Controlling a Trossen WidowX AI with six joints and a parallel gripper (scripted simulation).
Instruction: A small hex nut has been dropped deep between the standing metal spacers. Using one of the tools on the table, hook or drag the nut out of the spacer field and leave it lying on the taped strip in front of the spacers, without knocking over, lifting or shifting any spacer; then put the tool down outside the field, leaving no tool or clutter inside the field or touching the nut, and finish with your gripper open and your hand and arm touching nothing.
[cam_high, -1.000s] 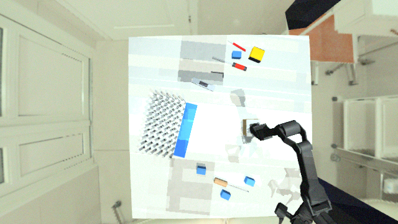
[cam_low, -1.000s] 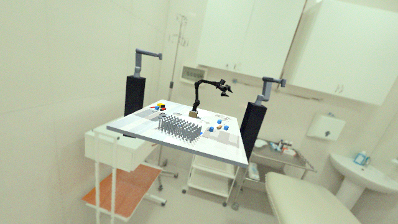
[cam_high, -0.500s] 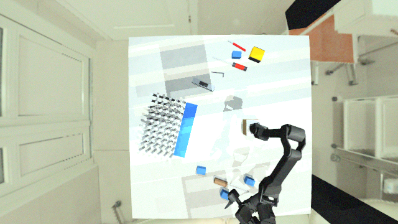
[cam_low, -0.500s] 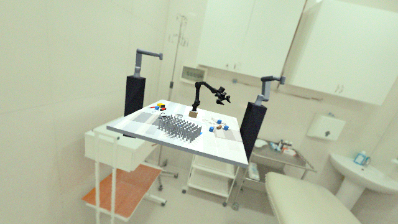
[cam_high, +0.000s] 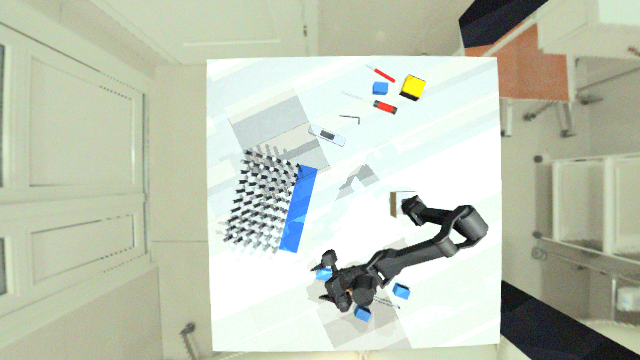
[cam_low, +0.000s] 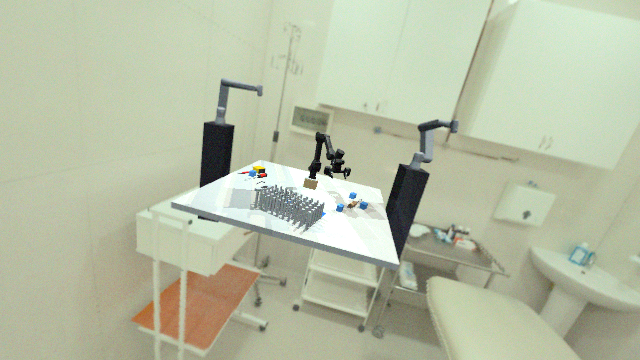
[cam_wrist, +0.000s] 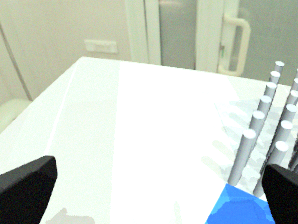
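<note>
The metal spacers stand in a dense field on the table's left in the top view. The blue taped strip runs along their right side. I cannot make out the nut. My gripper is open and empty, held above the table beyond the strip's lower end in the top view. Below the hand lies a tool with a wooden handle and thin shaft, partly hidden by the arm. A red-handled screwdriver, a thin red-handled tool and a hex key lie at the top.
Blue blocks lie around the wooden-handled tool. Another blue block and a yellow block lie near the red tools. A flat grey piece lies above the strip. A brown block stands at the arm's base.
</note>
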